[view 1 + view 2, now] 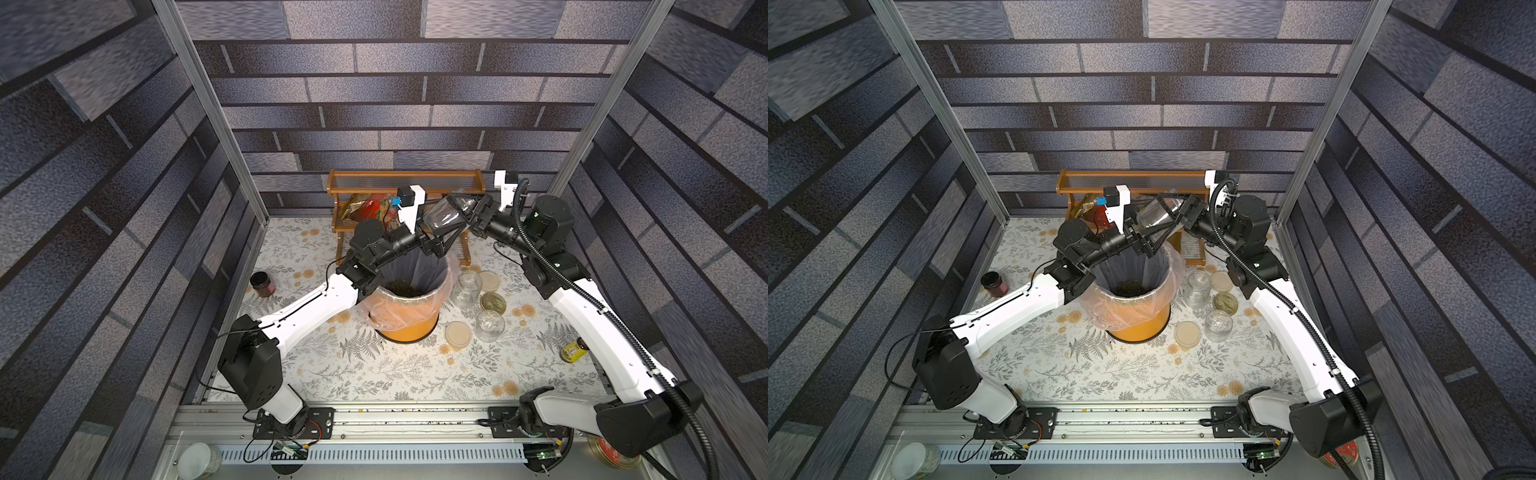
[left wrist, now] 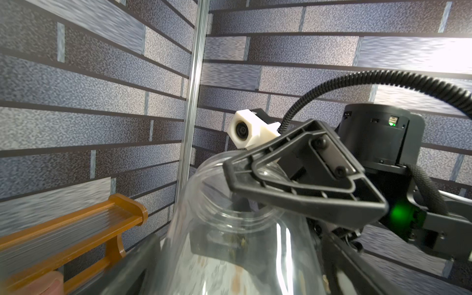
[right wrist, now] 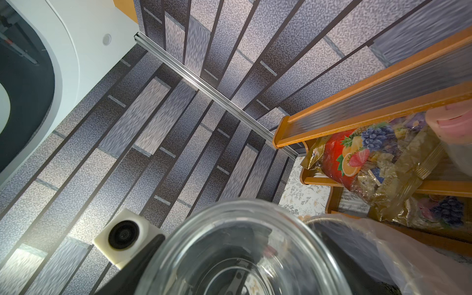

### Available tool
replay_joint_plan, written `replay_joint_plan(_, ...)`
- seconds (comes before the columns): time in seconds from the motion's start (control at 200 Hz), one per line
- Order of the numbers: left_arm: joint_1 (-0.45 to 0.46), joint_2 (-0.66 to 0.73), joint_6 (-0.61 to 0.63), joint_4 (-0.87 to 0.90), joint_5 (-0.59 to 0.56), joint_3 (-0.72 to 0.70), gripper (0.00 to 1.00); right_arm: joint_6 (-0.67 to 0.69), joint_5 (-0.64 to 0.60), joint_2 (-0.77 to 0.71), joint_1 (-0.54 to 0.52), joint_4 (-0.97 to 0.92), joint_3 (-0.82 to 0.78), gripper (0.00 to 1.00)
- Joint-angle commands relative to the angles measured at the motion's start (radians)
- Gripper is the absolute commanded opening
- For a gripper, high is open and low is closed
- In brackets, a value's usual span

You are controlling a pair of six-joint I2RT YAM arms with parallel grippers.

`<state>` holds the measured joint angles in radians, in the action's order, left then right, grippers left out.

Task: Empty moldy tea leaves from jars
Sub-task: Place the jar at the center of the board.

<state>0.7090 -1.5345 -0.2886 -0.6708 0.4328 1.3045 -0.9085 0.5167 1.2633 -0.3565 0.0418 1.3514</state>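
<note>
One glass jar (image 1: 445, 217) hangs tilted over the far rim of the orange bin (image 1: 409, 330), its long axis spanning both tools. We see the right tool (image 1: 460, 209) clamped on it; the left tool (image 1: 438, 235) is clamped too, around its lower end.

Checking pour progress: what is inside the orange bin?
Inside the orange bin: a plastic liner and a dark heap of tea leaves at the bottom. The left arm covers part of the interior.

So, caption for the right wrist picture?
Clear glass jar up close, bin liner beside it, fruit-print bag on the wooden shelf.
</note>
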Motion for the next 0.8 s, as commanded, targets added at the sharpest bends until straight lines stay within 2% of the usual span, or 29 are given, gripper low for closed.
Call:
replay_joint_plan(0.0, -0.010, 0.086, 0.041, 0.063, -0.029, -0.033, 1.00, 0.014, 0.000, -0.013, 0.021, 0.025, 0.030, 0.65)
replay_joint_plan(0.165, -0.036, 0.175, 0.048, 0.107, -0.066, -0.124, 1.00, -0.001, 0.021, -0.014, 0.064, 0.019, 0.014, 0.64)
replay_joint_plan(0.296, -0.055, 0.270, 0.062, 0.189, -0.124, -0.182, 1.00, 0.037, 0.032, -0.042, 0.086, -0.025, -0.021, 0.65)
replay_joint_plan(0.536, -0.123, 0.429, 0.057, 0.350, -0.259, -0.258, 1.00, 0.082, 0.024, -0.181, 0.121, -0.040, -0.229, 0.65)
replay_joint_plan(0.681, -0.163, 0.480, 0.033, 0.555, -0.444, -0.229, 1.00, 0.159, 0.017, -0.291, 0.121, -0.096, -0.340, 0.65)
replay_joint_plan(0.791, -0.222, 0.493, -0.025, 0.685, -0.510, -0.211, 1.00, 0.237, -0.003, -0.374, 0.122, -0.140, -0.423, 0.65)
